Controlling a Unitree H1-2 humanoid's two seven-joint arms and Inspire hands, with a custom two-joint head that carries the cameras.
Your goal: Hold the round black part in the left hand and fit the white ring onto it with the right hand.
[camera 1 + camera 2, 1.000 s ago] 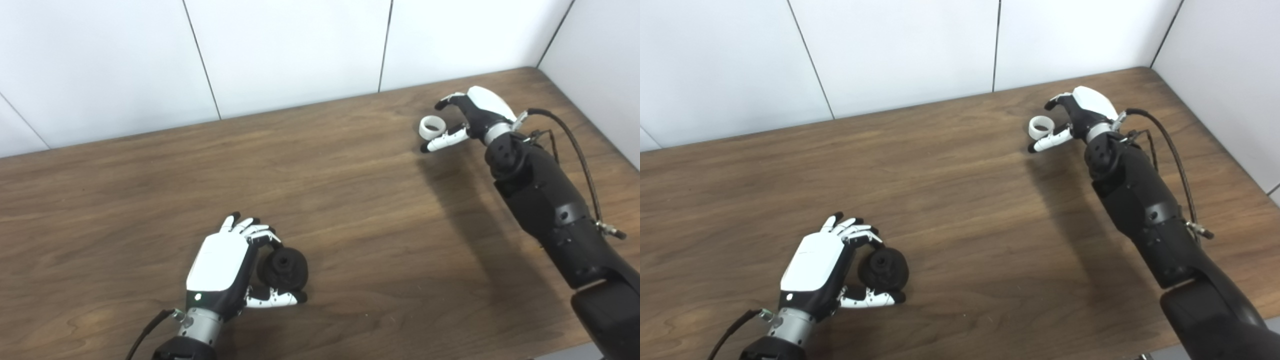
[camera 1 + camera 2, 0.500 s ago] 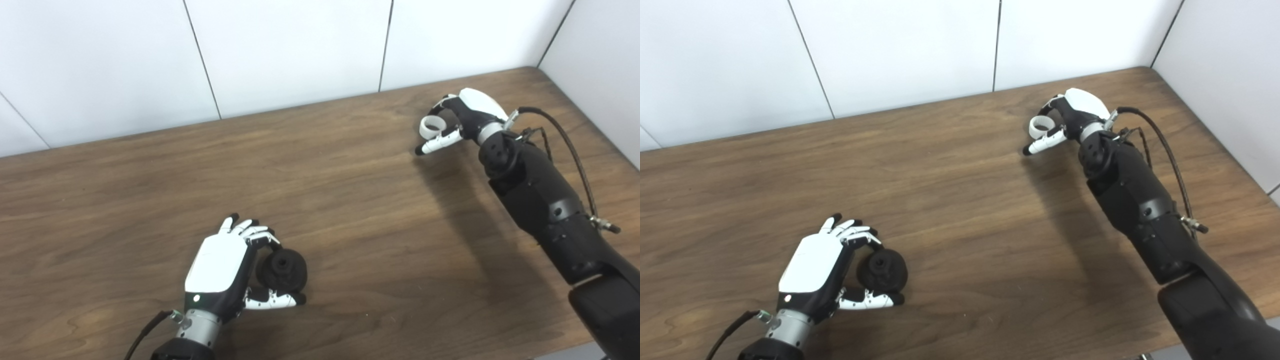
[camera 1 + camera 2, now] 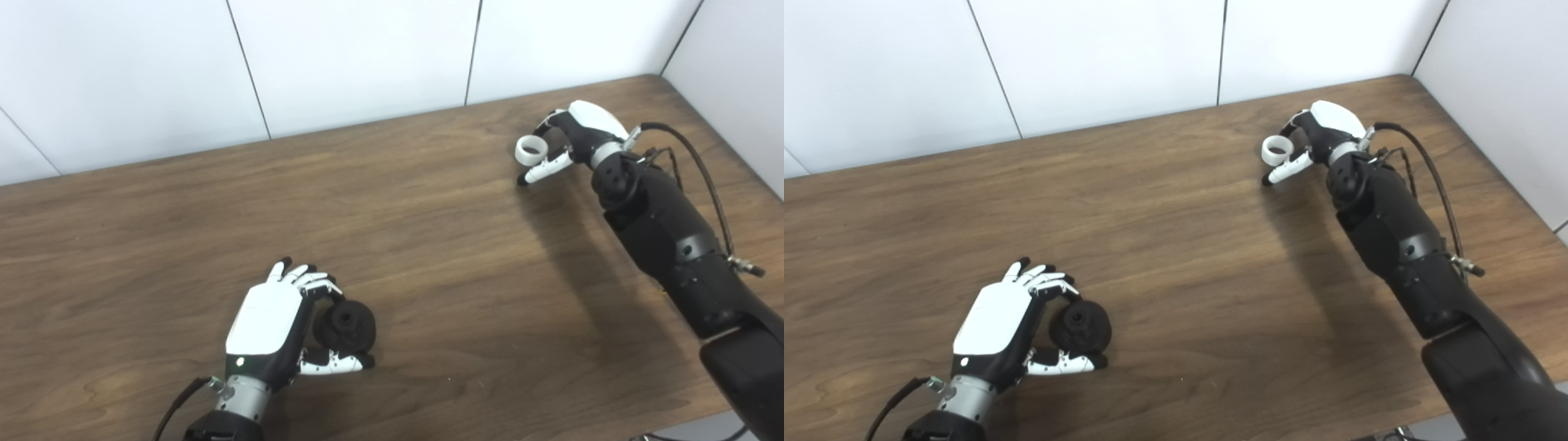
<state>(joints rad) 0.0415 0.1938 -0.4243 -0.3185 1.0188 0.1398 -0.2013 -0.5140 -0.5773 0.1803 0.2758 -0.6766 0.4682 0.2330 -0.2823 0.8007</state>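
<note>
Down near the front edge of the wooden table (image 3: pixel 429 257), the left hand (image 3: pixel 269 327) is curled around the round black part (image 3: pixel 346 326), fingers over its top and thumb under it, so the part is gripped and sits just off the hand's thumb side, its hub with the centre hole facing up and outward. Whether the part rests on the wood or hangs just clear of it cannot be told. Far across, close to the back corner where the white wall panels (image 3: pixel 355 61) meet, the right hand (image 3: pixel 1323 131) is open around the white ring (image 3: pixel 1277 149); the ring sits at the fingertips on the side facing the left hand, opening tilted upward. Behind this hand there is only a narrow strip of table before the back wall, and the side wall stands near on its outer side. Between the two hands lies a wide open stretch of bare wood, the hands well apart.
</note>
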